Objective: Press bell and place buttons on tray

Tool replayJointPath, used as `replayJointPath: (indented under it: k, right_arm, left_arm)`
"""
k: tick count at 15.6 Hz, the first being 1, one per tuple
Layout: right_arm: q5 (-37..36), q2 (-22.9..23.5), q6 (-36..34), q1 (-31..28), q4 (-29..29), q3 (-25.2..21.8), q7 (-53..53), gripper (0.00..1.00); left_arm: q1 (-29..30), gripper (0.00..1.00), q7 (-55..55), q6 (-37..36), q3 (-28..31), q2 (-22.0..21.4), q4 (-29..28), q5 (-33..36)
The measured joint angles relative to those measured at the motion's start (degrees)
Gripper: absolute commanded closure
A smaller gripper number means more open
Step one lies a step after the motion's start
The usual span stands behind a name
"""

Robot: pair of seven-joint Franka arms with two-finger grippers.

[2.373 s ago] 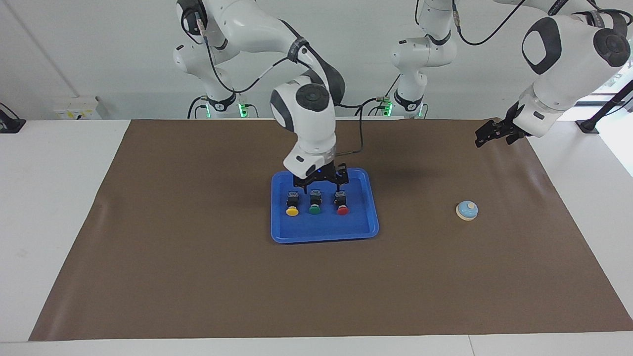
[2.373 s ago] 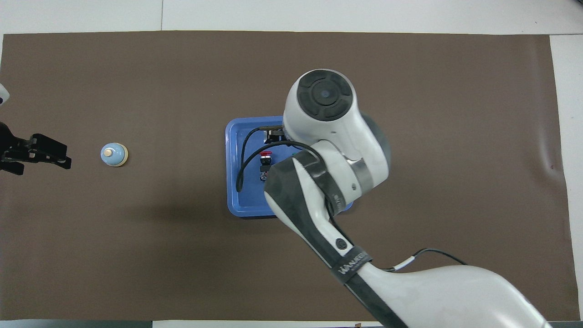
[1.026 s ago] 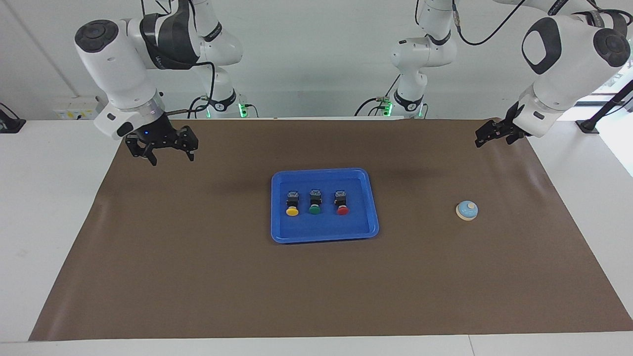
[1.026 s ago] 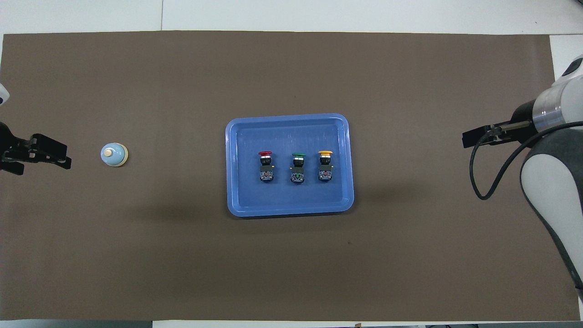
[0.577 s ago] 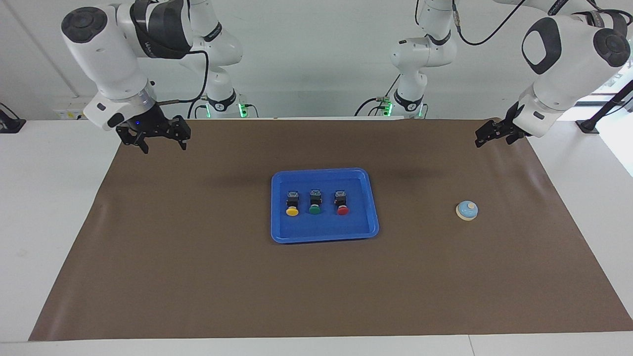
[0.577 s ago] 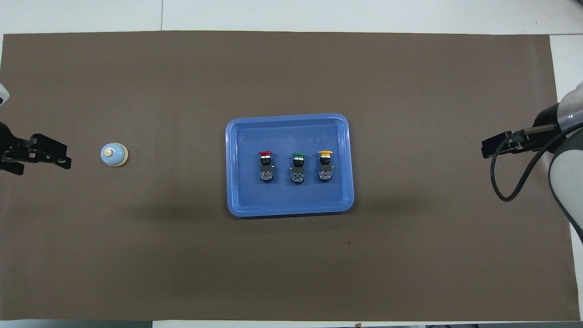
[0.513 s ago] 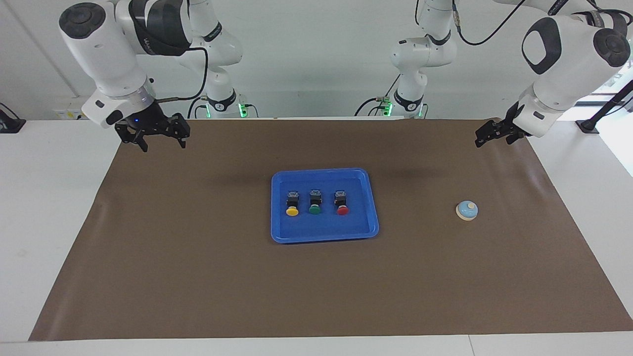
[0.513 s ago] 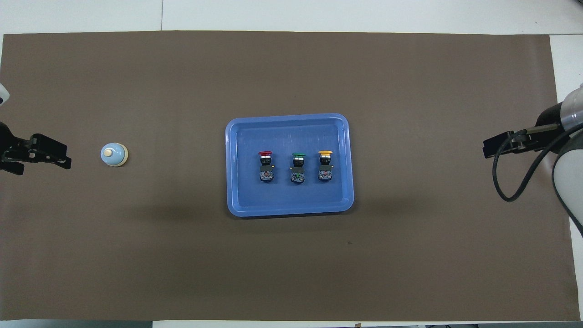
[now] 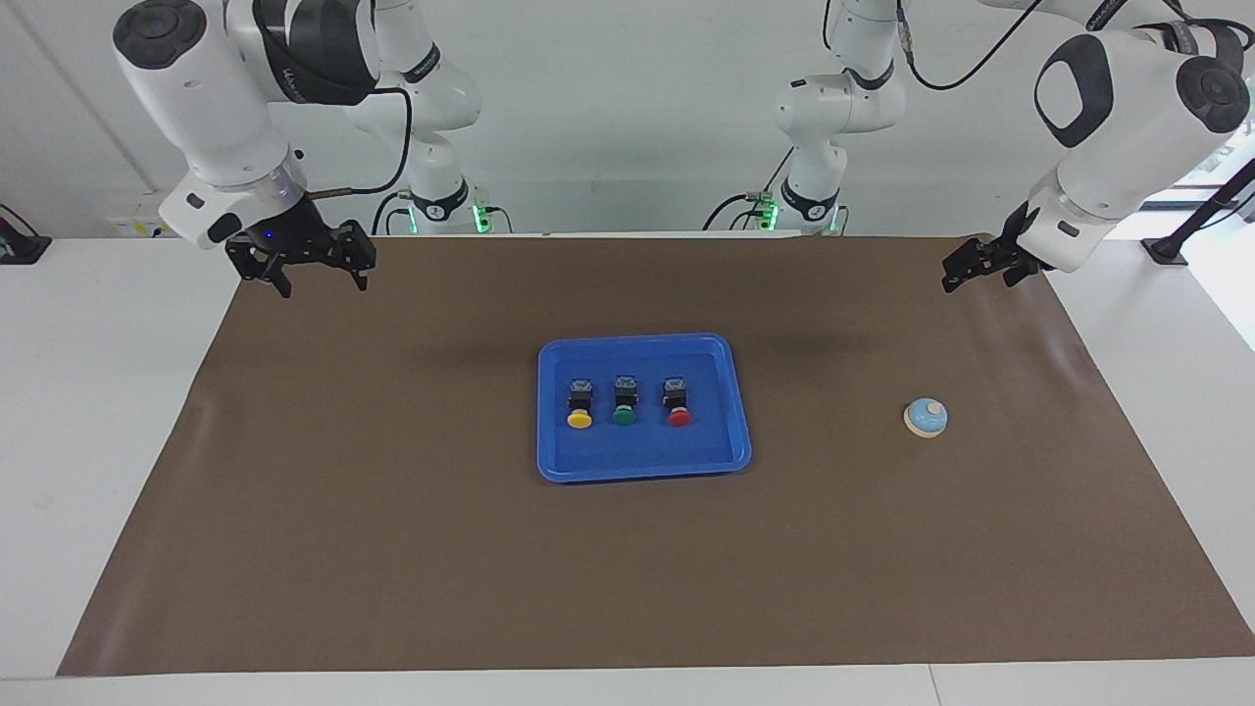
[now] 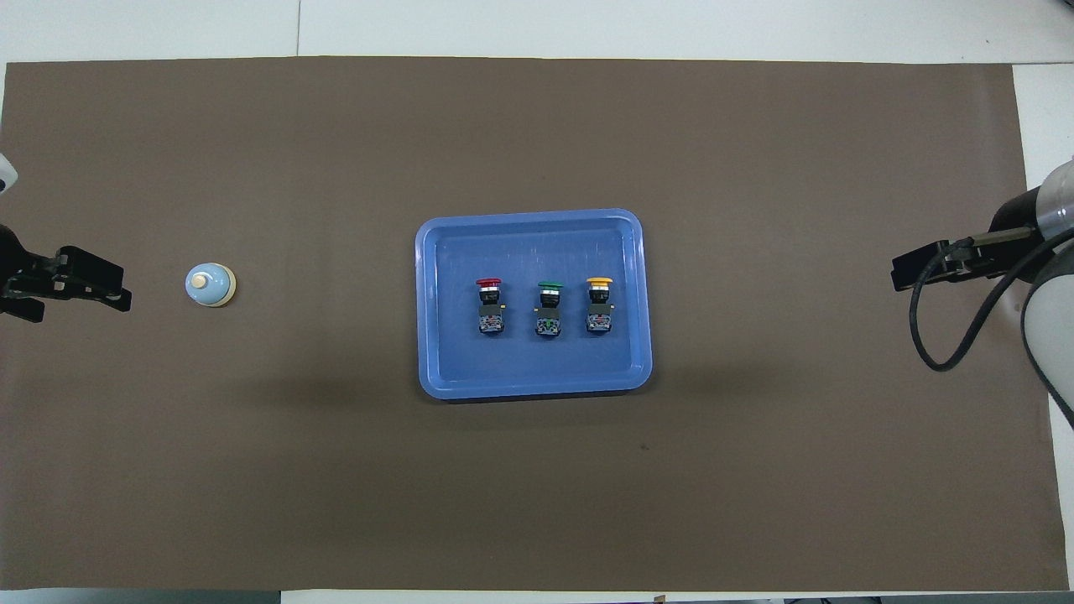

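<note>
A: Where do things stand?

B: The tray [image 9: 642, 461] sits mid-bench on the brown mat [image 9: 392, 549]. All three buttons lie in it in a row, apart from each other: yellow [image 9: 579, 405] toward the right arm's end, green [image 9: 624, 401] in the middle, red [image 9: 677, 402] toward the left arm's end. The bell [image 9: 926, 418] stands alone on the mat toward the left arm's end, well apart from the tray.

A: And the pincers?

B: The right pincer [image 9: 312, 267] hangs over the mat's edge at its own end, fingers apart, holding nothing. The left pincer [image 9: 976, 265] hangs over the mat's edge at its end, also spread and empty; that arm waits.

A: So it looks finished?

B: The placing part does, by my reading. Whether the bell has been pressed I cannot tell from how it sits.

A: What could go wrong from here?

B: If the bell is yet to be pressed, the left pincer is the closer one, and the knob on top is a small target. Coming down off-centre with the fingers spread could straddle the dome or glance off its curve and slide the bell along the mat instead of ringing it. The bell looks light and is not fixed, so a slanted push would shove it.

A: And the tray?

B: Any sweep by the right arm low across the middle could clip the rim and roll the buttons, which lie on their sides.
</note>
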Motion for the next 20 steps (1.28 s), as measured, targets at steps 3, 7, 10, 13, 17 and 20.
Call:
replayJointPath:
  k: [3, 7, 10, 13, 17, 20]
  right_arm:
    - [-0.01, 0.0, -0.24, -0.03, 0.0, -0.04, 2.79, 0.0]
    - [-0.01, 0.0, -0.32, -0.03, 0.0, -0.03, 4.9, 0.0]
    - [-0.01, 0.0, -0.33, -0.03, 0.0, -0.04, 5.38, 0.0]
    - [-0.01, 0.0, -0.33, -0.03, 0.0, -0.04, 6.42, 0.0]
    - [-0.02, 0.0, -0.45, -0.09, -0.1, -0.07, 7.26, 0.0]
    - [-0.02, 0.0, -0.5, -0.68, -0.12, -0.07, 7.26, 0.0]
  left_arm:
    - [0.0, 0.06, -0.99, 0.52, 0.01, 0.0, -0.02, 0.1]
    - [0.17, 1.0, -5.05, 6.92, 0.24, 0.0, -1.44, 0.15]
    - [1.02, 1.0, -5.59, 10.03, 0.4, 0.02, -4.32, -0.04]
    - [3.16, 1.0, -5.18, 15.02, 0.52, 0.92, -8.25, -2.44]
    - [2.03, 1.0, -3.87, 24.36, -0.01, 4.48, -12.53, -2.71]
    - [1.61, 1.0, -3.76, 30.4, -0.06, 7.5, -14.95, -2.71]
